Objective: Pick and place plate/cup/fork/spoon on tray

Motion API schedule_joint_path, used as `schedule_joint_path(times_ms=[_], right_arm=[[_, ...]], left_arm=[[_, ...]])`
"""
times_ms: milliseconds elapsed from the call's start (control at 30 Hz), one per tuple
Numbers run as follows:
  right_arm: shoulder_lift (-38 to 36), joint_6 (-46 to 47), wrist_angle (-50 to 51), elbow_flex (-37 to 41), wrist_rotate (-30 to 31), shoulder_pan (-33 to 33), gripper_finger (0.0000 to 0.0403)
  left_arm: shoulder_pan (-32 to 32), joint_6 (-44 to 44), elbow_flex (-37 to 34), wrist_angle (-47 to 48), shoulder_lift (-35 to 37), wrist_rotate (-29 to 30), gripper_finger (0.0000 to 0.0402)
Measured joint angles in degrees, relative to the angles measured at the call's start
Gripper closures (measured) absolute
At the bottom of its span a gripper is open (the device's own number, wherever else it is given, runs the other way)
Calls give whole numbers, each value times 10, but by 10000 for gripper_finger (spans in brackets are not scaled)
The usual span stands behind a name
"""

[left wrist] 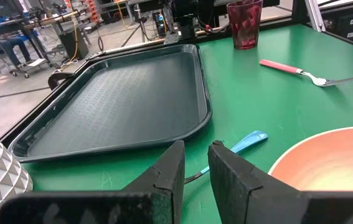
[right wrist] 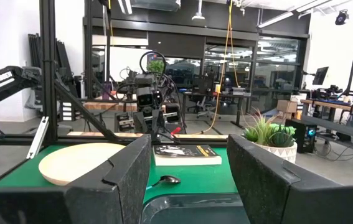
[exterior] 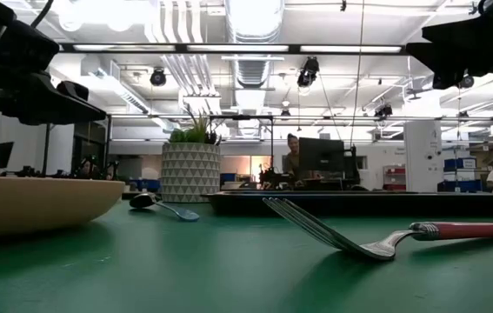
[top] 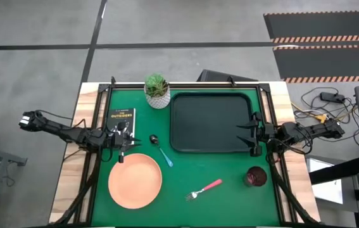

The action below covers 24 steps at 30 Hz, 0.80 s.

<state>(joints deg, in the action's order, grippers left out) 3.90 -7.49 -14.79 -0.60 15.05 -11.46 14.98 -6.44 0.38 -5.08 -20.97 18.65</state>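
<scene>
High view coverage took in the green desk [top: 223,190], on which the black tray [top: 209,123] was seen lying bare toward 1 o'clock of centre. The salmon plate [top: 135,180] was found at 8 o'clock, clear of the tray. A small black book [top: 121,117] and a white pot with a green plant [top: 157,91] were placed at 10 and 11 o'clock. The maroon cup [top: 255,177] was stood upright at 4 o'clock, just off the tray's near right corner. The pink-handled fork [top: 204,189] was laid at 6 o'clock, between plate and cup. The blue-handled spoon [top: 161,149] was laid between plate and tray. The left pincer [top: 123,143] was held above the plate's far edge, nearly closed on nothing. The right pincer [top: 252,134] was held over the tray's right rim, spread wide and empty.
</scene>
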Motion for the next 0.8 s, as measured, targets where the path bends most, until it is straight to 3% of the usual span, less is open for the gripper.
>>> schedule_joint_path(times_ms=[633,800], right_arm=[[0,-9,-5,0,0,0,202],[0,41,-10,0,0,0,202]], left_arm=[[0,0,0,0,0,0,347],[0,0,0,0,0,0,347]])
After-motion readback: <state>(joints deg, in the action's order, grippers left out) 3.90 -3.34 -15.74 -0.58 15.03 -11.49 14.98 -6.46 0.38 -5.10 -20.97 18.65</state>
